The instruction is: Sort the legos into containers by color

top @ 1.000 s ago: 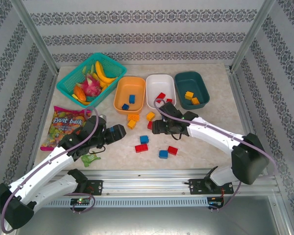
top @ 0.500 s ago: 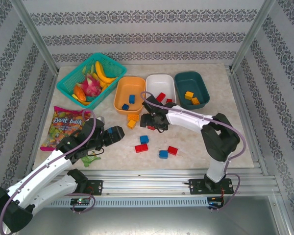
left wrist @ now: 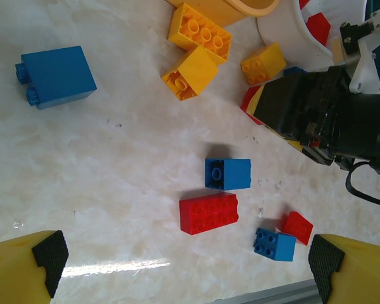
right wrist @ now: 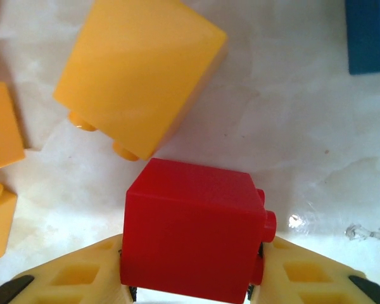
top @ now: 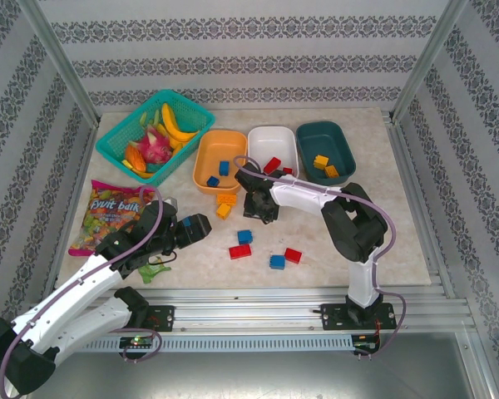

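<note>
Your right hand grips the red brick on the tabletop beside a yellow brick, presumably for the white tub holding reds; your left hand hangs open, empty.

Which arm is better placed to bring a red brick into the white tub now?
Right. The right hand grips a red brick between its fingers, just in front of the white tub, which holds red bricks. The left hand is open and farther away.
</note>
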You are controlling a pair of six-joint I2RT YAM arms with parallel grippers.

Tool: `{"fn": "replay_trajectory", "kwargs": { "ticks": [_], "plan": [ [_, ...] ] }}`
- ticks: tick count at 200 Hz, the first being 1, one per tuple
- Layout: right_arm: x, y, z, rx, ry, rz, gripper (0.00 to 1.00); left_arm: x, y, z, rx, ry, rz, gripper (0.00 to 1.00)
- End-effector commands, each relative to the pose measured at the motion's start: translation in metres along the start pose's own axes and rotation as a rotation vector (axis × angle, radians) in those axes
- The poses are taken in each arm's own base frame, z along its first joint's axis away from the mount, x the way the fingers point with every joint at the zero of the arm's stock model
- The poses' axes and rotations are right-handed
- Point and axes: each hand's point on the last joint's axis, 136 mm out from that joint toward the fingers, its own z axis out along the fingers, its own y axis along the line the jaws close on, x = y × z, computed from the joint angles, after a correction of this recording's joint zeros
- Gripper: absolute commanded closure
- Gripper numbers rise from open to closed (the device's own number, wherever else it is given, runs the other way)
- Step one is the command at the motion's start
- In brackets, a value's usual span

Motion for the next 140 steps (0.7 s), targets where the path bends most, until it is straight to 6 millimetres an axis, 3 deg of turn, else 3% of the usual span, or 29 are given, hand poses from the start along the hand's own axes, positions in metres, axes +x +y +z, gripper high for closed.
{"fn": "replay_trajectory", "kwargs": {
  "ticks": [1, 27, 51, 72, 87, 107, 140],
  "plan": [
    [-0.004, -0.005, -0.002, 0.036, -0.007, -0.022, 0.62, -0.007, -0.006, -0.003, 0.009, -0.013, 0.018, 0.0],
    [-0.003, -0.008, -0.021, 0.031, -0.019, -0.045, 0.66, -0.011, -0.019, 0.0, 0.036, -0.005, 0.042, 0.0],
    [-0.008, -0.004, -0.06, -0.013, -0.072, -0.085, 0.67, -0.027, -0.045, -0.001, 0.076, -0.018, 0.07, 0.0],
    [-0.031, -0.002, -0.102, -0.036, -0.177, -0.133, 0.67, -0.045, -0.073, 0.001, 0.103, -0.032, 0.1, 0.0],
    [-0.056, -0.003, -0.121, -0.044, -0.231, -0.141, 0.66, -0.056, -0.09, 0.009, 0.111, -0.029, 0.116, 0.0],
    [-0.093, -0.007, -0.125, -0.05, -0.262, -0.117, 0.66, -0.068, -0.103, 0.026, 0.099, -0.014, 0.111, 0.0],
    [-0.157, 0.004, -0.105, -0.093, -0.266, -0.093, 0.66, -0.093, -0.121, 0.053, 0.096, -0.006, 0.093, 0.01]
  ]
}}
